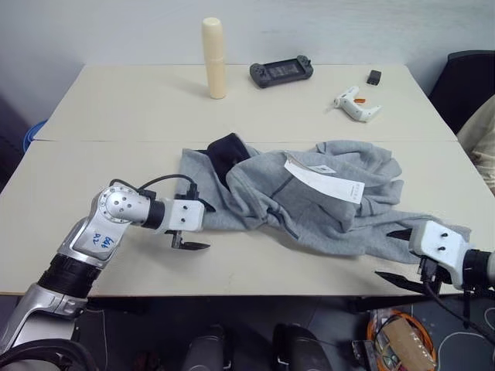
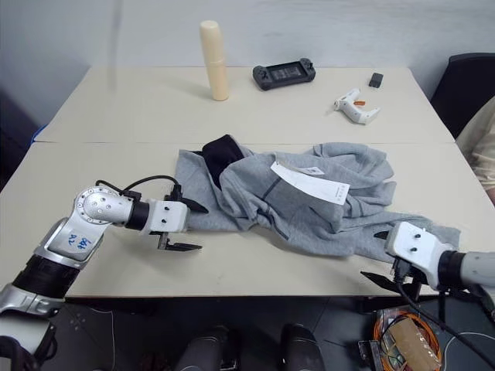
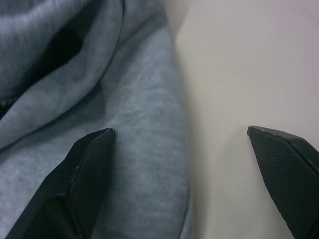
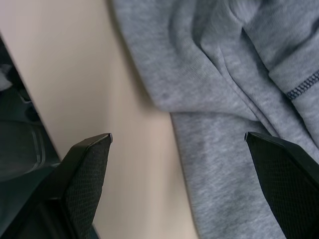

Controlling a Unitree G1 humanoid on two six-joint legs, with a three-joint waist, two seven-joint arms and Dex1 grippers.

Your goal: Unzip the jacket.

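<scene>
Zipper lost among crumpled jacket (image 1: 309, 197) folds (tags atop).

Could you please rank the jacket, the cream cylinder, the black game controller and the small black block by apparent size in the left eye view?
1. jacket
2. cream cylinder
3. black game controller, close to the cylinder in area, so that order is unsure
4. small black block

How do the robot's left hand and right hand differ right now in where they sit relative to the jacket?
The left hand sits at the jacket's collar end, over the table; the right hand sits at the opposite end, by the table's near edge. Both are open and hold nothing.
</scene>
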